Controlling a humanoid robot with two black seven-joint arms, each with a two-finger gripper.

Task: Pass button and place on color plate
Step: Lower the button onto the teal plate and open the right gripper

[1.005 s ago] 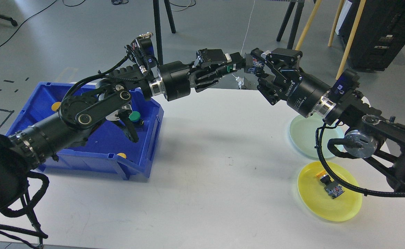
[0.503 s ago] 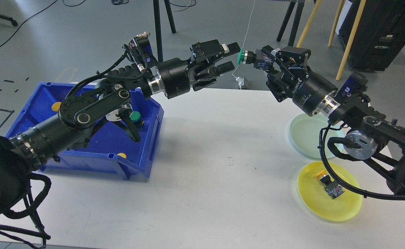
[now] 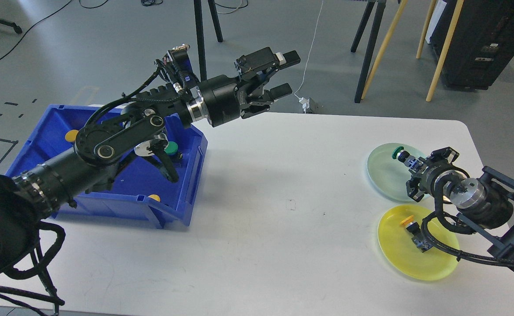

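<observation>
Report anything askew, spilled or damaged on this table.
Nothing stands out. The yellow-capped button lies on its side inside the round yellow plate, and the blue plastic bin sits upright.

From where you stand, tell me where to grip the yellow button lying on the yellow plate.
Grip the yellow button across its dark middle body, coming straight down from above. It lies on its side on the yellow plate, cap toward the upper left, so the narrow body offers two opposite sides; the flat cap likely would slip. The right pincer is nearest.

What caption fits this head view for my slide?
Right claw holds the green button over the pale green plate; left claw open, raised above the table's far edge.
</observation>
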